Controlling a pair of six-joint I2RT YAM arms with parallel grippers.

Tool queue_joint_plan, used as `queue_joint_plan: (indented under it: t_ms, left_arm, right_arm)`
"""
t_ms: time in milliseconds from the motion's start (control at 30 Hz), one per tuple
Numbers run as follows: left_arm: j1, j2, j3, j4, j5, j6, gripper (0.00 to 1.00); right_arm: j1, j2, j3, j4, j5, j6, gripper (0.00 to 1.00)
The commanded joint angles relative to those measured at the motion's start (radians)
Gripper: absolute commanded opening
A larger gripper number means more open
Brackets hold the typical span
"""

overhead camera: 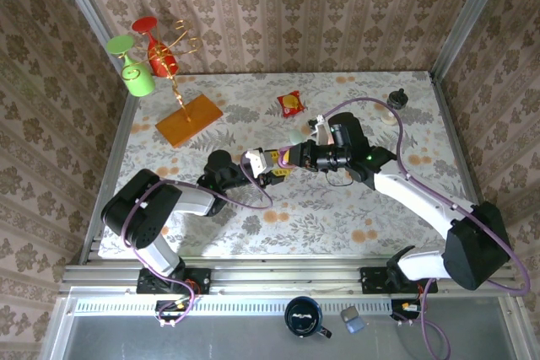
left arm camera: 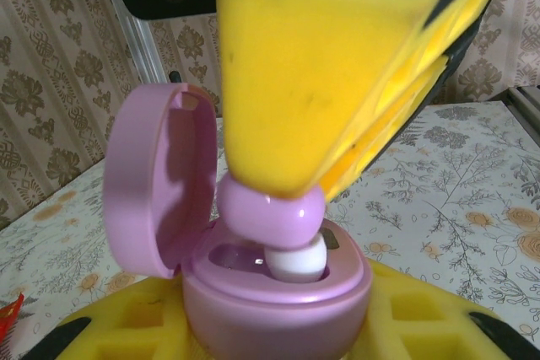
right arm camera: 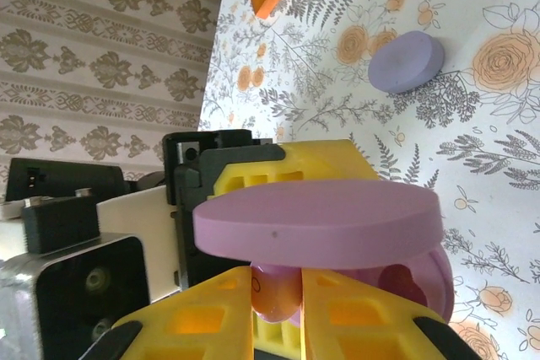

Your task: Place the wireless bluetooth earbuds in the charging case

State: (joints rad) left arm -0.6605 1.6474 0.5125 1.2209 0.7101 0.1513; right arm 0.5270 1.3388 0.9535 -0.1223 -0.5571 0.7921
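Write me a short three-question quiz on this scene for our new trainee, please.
1. True or false: the lid of the pink case is shut.
2. What does the right gripper pinch between its fingers? A. the earbud B. the lid C. nothing
3. Fill in the blank: the left gripper holds the pink ____.

Key: 1. false, the lid stands open; 2. A; 3. case.
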Motion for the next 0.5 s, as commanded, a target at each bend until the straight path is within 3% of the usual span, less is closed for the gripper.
queue_joint_plan:
  t_ms: [0,200,467]
  left_arm:
    - [-0.005,-0.025,0.018,0.043,0.007,-0.002,0.2]
    - [-0.005,-0.027,0.017,0.048,0.005,-0.009,0.2]
    - [-0.002,-0.036,0.008,0.05,-0.003,-0.012,0.2]
  right_arm:
    - [0.007,0.011,0.008,0.012,-0.013,-0.005,0.2]
    - [0.007,0.022,0.008,-0.003,-0.005,-0.004,0.23]
    - [0.005,-0.018,0.03,-0.075,0.049,-0.036,0.42]
